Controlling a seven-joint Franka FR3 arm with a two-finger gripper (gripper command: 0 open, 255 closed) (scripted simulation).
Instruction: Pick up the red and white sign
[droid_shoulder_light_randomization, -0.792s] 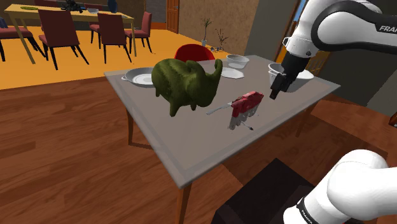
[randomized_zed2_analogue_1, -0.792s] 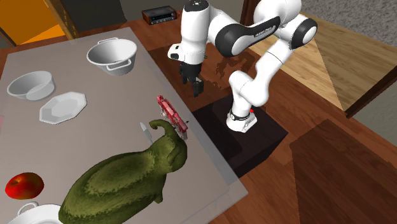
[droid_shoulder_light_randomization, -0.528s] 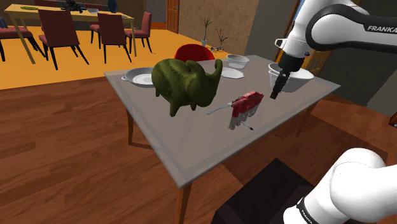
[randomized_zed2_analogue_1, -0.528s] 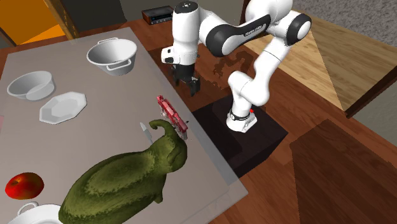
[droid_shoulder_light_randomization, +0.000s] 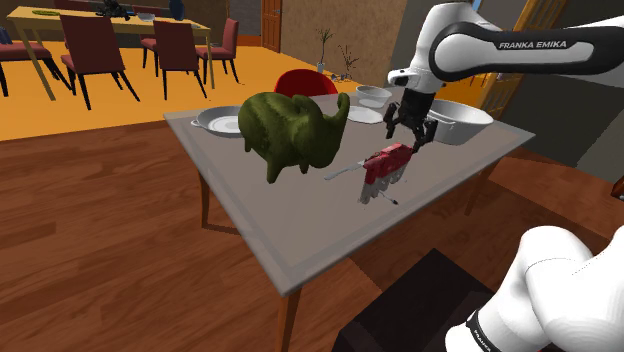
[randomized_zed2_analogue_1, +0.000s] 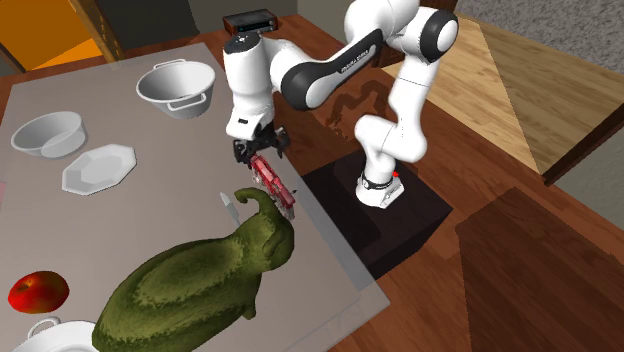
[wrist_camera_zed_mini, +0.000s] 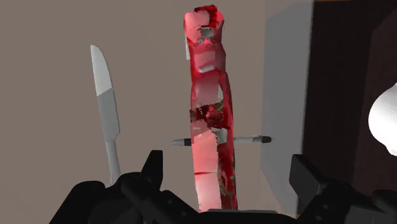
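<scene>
The red and white sign (droid_shoulder_light_randomization: 388, 162) is a thin upright panel standing near the table's edge closest to the stand. It is also in the second exterior view (randomized_zed2_analogue_1: 272, 185). My gripper (droid_shoulder_light_randomization: 412, 130) hovers just above its far end, open, also in the second exterior view (randomized_zed2_analogue_1: 260, 152). In the wrist view the sign (wrist_camera_zed_mini: 210, 121) runs edge-on straight away from the gripper (wrist_camera_zed_mini: 228, 167). Its near end lies between the two black fingers (wrist_camera_zed_mini: 154, 167), which stand apart on either side of it without touching.
A grey knife (wrist_camera_zed_mini: 105, 114) lies beside the sign, and a thin pen-like rod (wrist_camera_zed_mini: 251, 139) crosses behind it. A big green elephant figure (droid_shoulder_light_randomization: 290, 130) stands mid-table (droid_shoulder_light_randomization: 300, 230). A pot (droid_shoulder_light_randomization: 458, 120), a bowl (randomized_zed2_analogue_1: 45, 133), a plate (randomized_zed2_analogue_1: 97, 168) and a red apple (randomized_zed2_analogue_1: 38, 292) sit farther off.
The arm has swung from beside the table's edge, over the table, to a spot directly above the sign, and the hand has come lower. The sign has not moved.
</scene>
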